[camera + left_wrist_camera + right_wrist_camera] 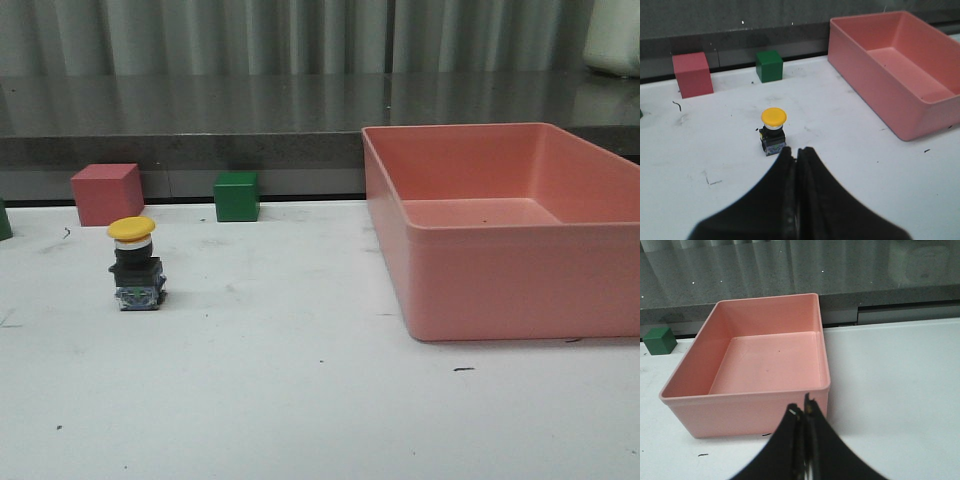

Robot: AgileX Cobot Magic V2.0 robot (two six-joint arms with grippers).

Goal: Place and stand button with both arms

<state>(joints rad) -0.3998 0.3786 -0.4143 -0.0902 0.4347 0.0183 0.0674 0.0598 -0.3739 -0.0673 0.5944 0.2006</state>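
Left wrist view: button [773, 131] stands upright (untouched) just beyond closed left jaws.

Dim, soft, even light; faint shadows, slight blur

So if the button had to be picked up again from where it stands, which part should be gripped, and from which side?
Probably the blocky base of the button, end effector coming in low from the robot's side. It stands upright, and the domed yellow cap overhangs the narrow neck, so a grip from above would likely slip.
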